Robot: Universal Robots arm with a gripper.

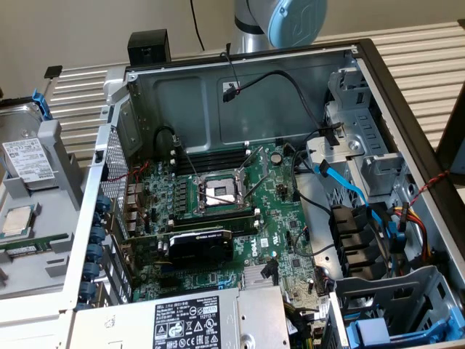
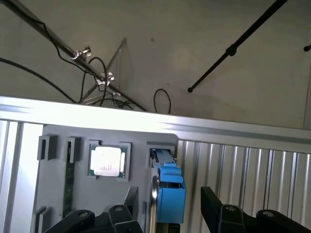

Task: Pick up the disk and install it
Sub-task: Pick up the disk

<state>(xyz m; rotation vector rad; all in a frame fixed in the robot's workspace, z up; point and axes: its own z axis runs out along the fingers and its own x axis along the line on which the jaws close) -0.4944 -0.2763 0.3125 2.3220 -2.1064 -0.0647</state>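
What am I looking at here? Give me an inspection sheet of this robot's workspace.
Surface: slatted metal table, open computer case on it.
Job's things: disk slotted in grey holder beside the case.
Clutter: CPU chip in that holder; second blue carrier inside case.
Grippers: gripper open, fingers straddling the disk's blue edge.
Cables: blue cable and black cable inside case.
Surroundings: robot arm behind case; dark stand poles beyond table.

Disk (image 1: 25,160) slotted in a holder (image 1: 62,145) at the exterior view's left, chip (image 1: 16,220) lying just before it, open computer case (image 1: 240,94) beside the holder, on the right
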